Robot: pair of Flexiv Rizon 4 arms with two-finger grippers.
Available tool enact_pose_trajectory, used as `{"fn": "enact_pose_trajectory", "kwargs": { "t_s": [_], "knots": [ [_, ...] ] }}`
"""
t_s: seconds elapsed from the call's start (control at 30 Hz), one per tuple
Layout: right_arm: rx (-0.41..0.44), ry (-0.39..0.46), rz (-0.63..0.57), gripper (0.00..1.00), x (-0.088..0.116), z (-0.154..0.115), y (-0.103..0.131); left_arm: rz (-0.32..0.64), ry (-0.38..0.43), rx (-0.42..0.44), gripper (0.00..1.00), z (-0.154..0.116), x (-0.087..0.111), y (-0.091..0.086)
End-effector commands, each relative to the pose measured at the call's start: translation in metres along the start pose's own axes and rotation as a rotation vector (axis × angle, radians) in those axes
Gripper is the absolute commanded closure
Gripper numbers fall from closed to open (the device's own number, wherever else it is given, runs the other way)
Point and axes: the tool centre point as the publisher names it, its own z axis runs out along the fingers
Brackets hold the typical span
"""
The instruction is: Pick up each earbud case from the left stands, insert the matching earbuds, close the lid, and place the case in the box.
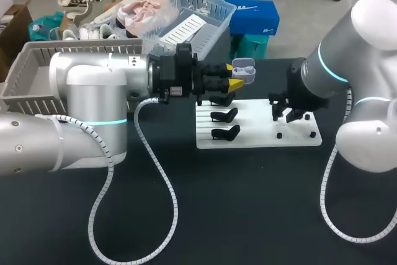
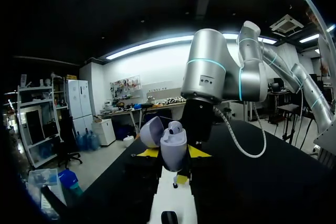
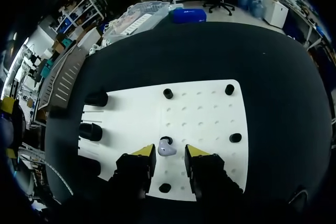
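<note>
Presently: black table (image 1: 248,203); white peg board (image 1: 257,125) on it; left gripper (image 2: 173,155) clamped on earbud case (image 2: 173,148) (lid open), held near board's far edge; right gripper (image 3: 168,153) spread, earbud (image 3: 166,149) lying on board between its fingertips.

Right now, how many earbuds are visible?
2. One earbud sits in the open case held in the left gripper; the other stands on the board between the open fingers of the right gripper. More may be hidden.
</note>
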Motion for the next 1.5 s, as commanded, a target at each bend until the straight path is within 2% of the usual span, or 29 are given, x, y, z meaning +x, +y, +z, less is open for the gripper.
{"fn": "enact_pose_trajectory", "kwargs": {
  "t_s": [0.03, 0.3, 0.43, 0.53, 0.63, 0.83, 1.13, 1.5],
  "knots": [
    [-0.001, 0.003, 0.0, 0.66, -0.003, 0.004, 0.001, 0.001, -0.002, -0.001, 1.0, 0.0, 0.001, 0.001],
    [-0.006, 0.001, 0.004, 0.69, -0.004, 0.005, 0.002, 0.001, -0.002, -0.001, 1.0, 0.0, 0.001, 0.001],
    [-0.005, 0.0, 0.003, 0.75, -0.005, 0.005, 0.002, 0.001, -0.002, -0.001, 1.0, 0.0, 0.001, 0.001],
    [-0.007, 0.002, 0.004, 0.85, -0.005, 0.006, 0.003, 0.001, -0.002, -0.001, 1.0, 0.0, 0.001, 0.001],
    [-0.009, 0.003, 0.005, 1.0, -0.005, 0.006, 0.003, 0.001, -0.002, -0.001, 1.0, 0.0, 0.001, 0.001],
    [-0.01, 0.003, 0.011, 1.0, -0.003, 0.005, 0.004, 0.001, -0.002, -0.001, 1.0, 0.0, 0.001, 0.001],
    [0.003, -0.038, 0.025, 1.0, 0.001, -0.023, 0.006, 0.001, -0.002, -0.001, 1.0, 0.0, 0.001, 0.001],
    [-0.005, -0.076, 0.025, 1.0, 0.033, -0.061, 0.019, 0.001, -0.002, -0.001, 1.0, 0.0, 0.001, 0.001]
  ]
}}
